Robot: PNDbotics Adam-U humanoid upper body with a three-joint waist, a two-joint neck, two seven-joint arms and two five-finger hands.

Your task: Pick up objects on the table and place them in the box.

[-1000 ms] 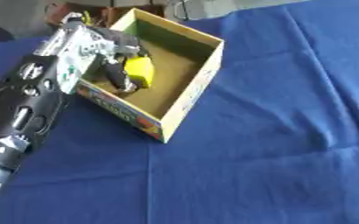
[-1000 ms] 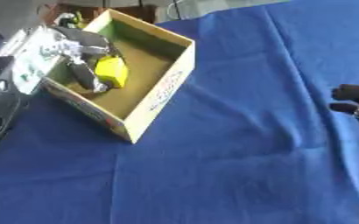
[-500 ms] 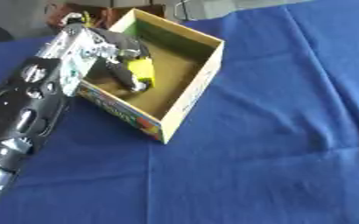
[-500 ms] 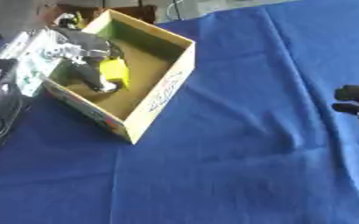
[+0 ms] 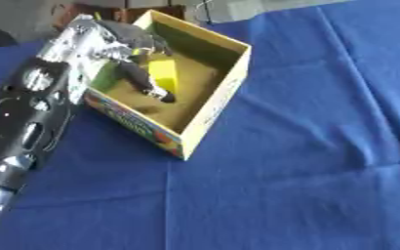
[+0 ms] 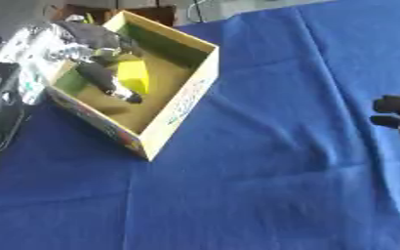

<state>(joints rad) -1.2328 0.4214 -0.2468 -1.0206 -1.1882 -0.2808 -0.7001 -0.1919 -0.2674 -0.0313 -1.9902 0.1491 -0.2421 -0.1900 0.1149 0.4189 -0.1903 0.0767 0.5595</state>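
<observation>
L. hand [image 5: 118, 41] was seen over box [image 5: 212, 105] at desk's [image 5: 306, 171] far left, fingers [image 5: 144, 80] extended down inside, nothing held. Yellow block [image 5: 162, 75] lay in box, just beside fingers. R. hand [image 6: 395, 112] was noted at right edge; grip state undeterminable.

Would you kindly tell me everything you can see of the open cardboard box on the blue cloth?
The open-topped cardboard box has yellow rims, a brown floor, a green inner wall and colourful printing outside. It sits askew on the blue tablecloth near the far left. A yellow block lies inside. The left robot hand reaches over its left wall, fingers extended down into it beside the block.
</observation>
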